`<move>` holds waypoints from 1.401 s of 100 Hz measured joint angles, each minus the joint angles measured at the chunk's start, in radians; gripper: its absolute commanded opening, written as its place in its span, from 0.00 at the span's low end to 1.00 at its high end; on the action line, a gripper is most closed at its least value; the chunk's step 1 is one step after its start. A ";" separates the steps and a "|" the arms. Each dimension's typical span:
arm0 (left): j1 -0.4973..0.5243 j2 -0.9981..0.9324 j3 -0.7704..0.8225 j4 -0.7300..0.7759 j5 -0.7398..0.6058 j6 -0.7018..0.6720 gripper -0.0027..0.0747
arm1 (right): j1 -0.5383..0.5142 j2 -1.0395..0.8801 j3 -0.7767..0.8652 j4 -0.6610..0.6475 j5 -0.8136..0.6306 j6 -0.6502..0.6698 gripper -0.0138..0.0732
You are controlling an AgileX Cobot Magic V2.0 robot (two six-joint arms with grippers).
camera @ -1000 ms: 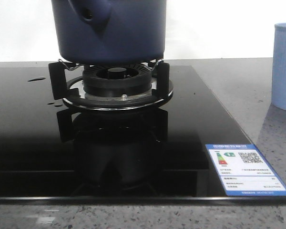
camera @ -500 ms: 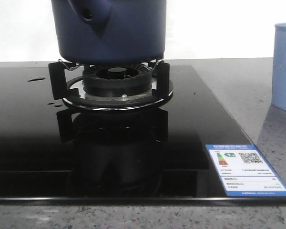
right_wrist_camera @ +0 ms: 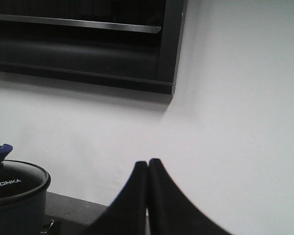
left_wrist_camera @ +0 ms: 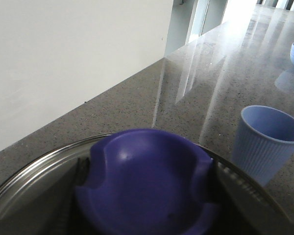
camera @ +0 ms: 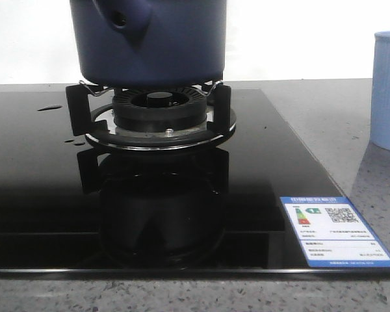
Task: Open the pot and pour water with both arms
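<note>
One dark navy pot (camera: 153,42) sits on the black burner grate (camera: 149,114) of the glass hob (camera: 45,188), its stubby handle (camera: 120,19) with the small round hole pointing toward the front camera and a little to the left. The pot's top runs out of the front view, so its lid cannot be seen there. In the right wrist view the pot appears low at the edge, with a glass lid (right_wrist_camera: 12,178) marked KONKA resting on its rim and a bit of the blue knob at the frame's border.

The left wrist view looks at a slant on that blue lid knob (left_wrist_camera: 147,188), which fills the lower middle of the picture, with the lid's metal rim curving around it. Dark shapes lie close on either side of the knob, but the left gripper's own jaws are not clearly shown, so I cannot tell whether they are clamped on the knob or loose.

The right gripper (right_wrist_camera: 148,196) is raised against a white wall (right_wrist_camera: 225,122), its two black fingers pressed together along their length with nothing between them.

A pale blue ribbed cup (camera: 389,91) stands on the grey speckled counter (camera: 351,110) to the right of the hob, apart from the pot. An energy label (camera: 337,233) is stuck on the hob's near right corner, and a few droplets (camera: 50,107) lie on the glass to the left of the burner
</note>
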 measured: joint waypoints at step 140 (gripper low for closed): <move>0.165 -0.738 0.314 0.168 -0.134 -0.216 0.08 | 0.000 0.000 0.040 0.001 -0.103 0.033 0.08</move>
